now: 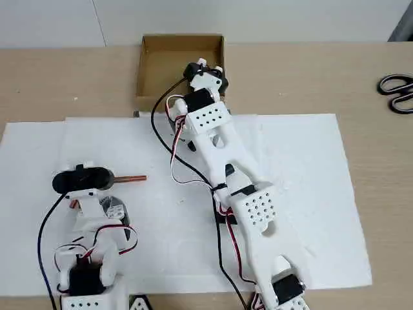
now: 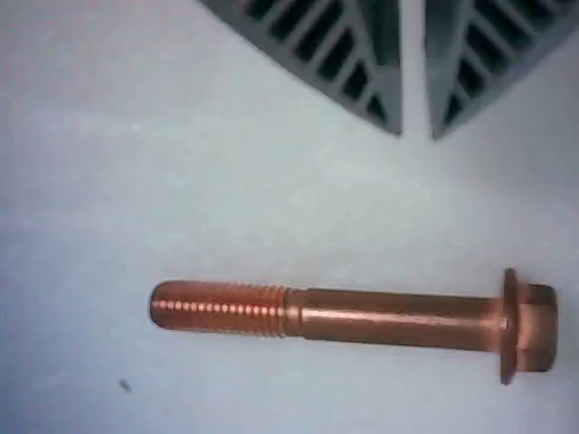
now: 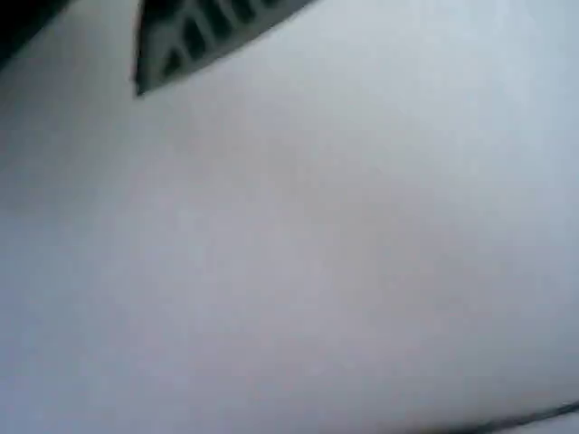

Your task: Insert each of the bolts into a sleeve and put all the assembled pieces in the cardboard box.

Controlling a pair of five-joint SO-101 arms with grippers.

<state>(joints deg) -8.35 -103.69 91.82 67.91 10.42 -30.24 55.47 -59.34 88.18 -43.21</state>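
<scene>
Left wrist view looks down past the left gripper [image 2: 413,122] at the white paper [image 2: 136,163]. Its jaws are narrow, with just a thin gap between them, and they hold nothing. One copper bolt [image 2: 362,316] lies flat on the paper near the jaws, but it does not touch them. No sleeve is on it.

In the high view, that arm sits at the left of the counter [image 1: 51,77], and the bolt pokes out to the right from under it. Further right, at the back, stands the cardboard box [image 1: 174,61]. The part of the box that I can see has no pieces in it. A small grey thing [image 1: 137,114] lies just by the box's near left corner, too small to tell what it is. The right arm [image 1: 258,210] stretches from the near edge up to the box's near right corner. The right wrist view shows one grey bit of the right gripper [image 3: 199,36] over something white, and I cannot tell if its jaws are wide or narrow. Far right on the counter lie black scissors [image 1: 397,93].

I think the task is well under way. The bolt has no sleeve yet, and nothing shows in the box. Left to do: grab the bolt, push it into a sleeve, and put the piece in the box.
</scene>
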